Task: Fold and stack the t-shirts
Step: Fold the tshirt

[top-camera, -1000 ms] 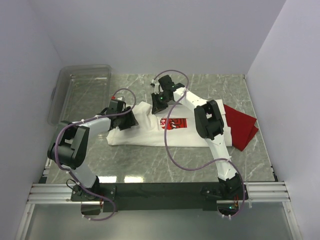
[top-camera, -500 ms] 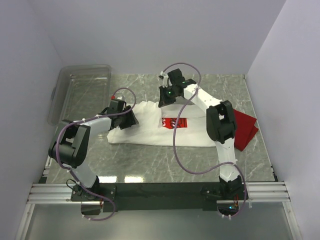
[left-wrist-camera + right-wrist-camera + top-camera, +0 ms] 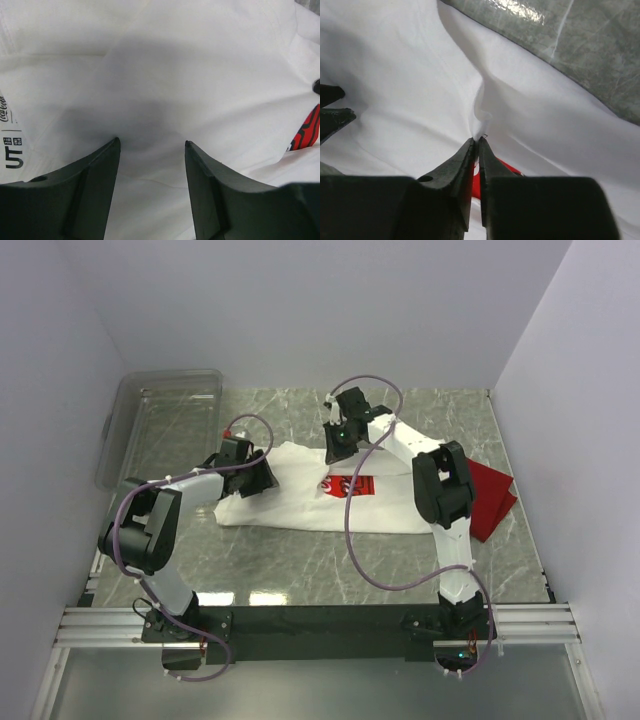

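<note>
two t-shirts are on the marble surface (image 3: 300,570), and neither the folding nor the stacking looks finished. the white coca-cola t-shirt (image 3: 290,505) lies across the middle as a wide band, its red chest print (image 3: 350,485) facing up. we judge it only partly folded, as its edges are loose and rumpled. the plain red t-shirt (image 3: 492,502) lies at the right, just beside the white one's right end and apparently touching it. it looks flat and folded over, though we cannot tell how neatly. the right jaws are clenched on a pinched ridge of white cloth at the shirt's far edge, near the print. the left jaws stand apart, released, low over the white shirt's left part with nothing gripped between them. we judge that what is left is to finish folding the white shirt, then lay one shirt on the other. the clear plastic bin (image 3: 130,425) sits at the far left, right beside the white shirt's left end.
</note>
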`<state>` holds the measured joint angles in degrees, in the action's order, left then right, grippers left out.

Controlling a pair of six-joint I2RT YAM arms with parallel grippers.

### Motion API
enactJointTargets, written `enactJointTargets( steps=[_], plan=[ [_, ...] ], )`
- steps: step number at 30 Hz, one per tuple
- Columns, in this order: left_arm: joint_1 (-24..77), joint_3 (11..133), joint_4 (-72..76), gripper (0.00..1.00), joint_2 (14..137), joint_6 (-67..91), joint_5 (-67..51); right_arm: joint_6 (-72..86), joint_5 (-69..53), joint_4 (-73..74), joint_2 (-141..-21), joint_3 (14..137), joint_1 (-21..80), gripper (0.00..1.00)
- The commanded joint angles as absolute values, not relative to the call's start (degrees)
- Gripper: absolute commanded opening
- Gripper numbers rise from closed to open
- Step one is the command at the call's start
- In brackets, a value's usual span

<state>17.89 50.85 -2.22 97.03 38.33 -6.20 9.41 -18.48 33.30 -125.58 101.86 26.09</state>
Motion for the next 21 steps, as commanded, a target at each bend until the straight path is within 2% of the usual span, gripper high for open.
enactJointTargets(
  steps=[1,2,4,9,10,12,15,17,21],
  plan=[
    [18.1,52.6,-4.3,0.61,96.2,36.9,-5.1,9.4,-16.2,31.9,-121.1,101.4,25.5,0.17],
    [18.1,52.8,-4.2,0.61,95.6,36.7,-5.4,9.1,-16.3,31.9,-120.8,101.6,25.2,0.26],
    [18.1,53.6,-4.0,0.63,93.4,36.3,-5.7,8.4,-15.7,32.1,-120.0,102.3,24.6,0.34],
    [18.1,54.9,-4.0,0.67,86.4,34.2,-5.4,2.7,-17.0,30.8,-112.0,99.9,20.3,0.41],
    [18.1,54.9,-3.9,0.67,83.5,32.9,-5.4,0.6,-18.3,30.9,-110.3,98.9,19.5,0.46],
    [18.3,54.6,-3.7,0.68,80.2,31.6,-4.6,-10.2,-28.1,33.5,-105.0,95.8,17.0,0.49],
    [18.5,51.6,-3.0,0.69,72.0,30.2,-1.9,-22.9,-40.9,35.2,-97.0,88.1,11.1,0.60],
    [18.5,47.9,-3.1,0.73,65.2,30.8,-0.2,-31.8,-43.2,36.8,-92.6,83.4,8.2,0.63],
    [18.5,38.7,-5.5,0.78,53.2,37.2,3.9,-40.1,-47.4,42.1,-88.9,79.2,8.5,0.66]
  ],
)
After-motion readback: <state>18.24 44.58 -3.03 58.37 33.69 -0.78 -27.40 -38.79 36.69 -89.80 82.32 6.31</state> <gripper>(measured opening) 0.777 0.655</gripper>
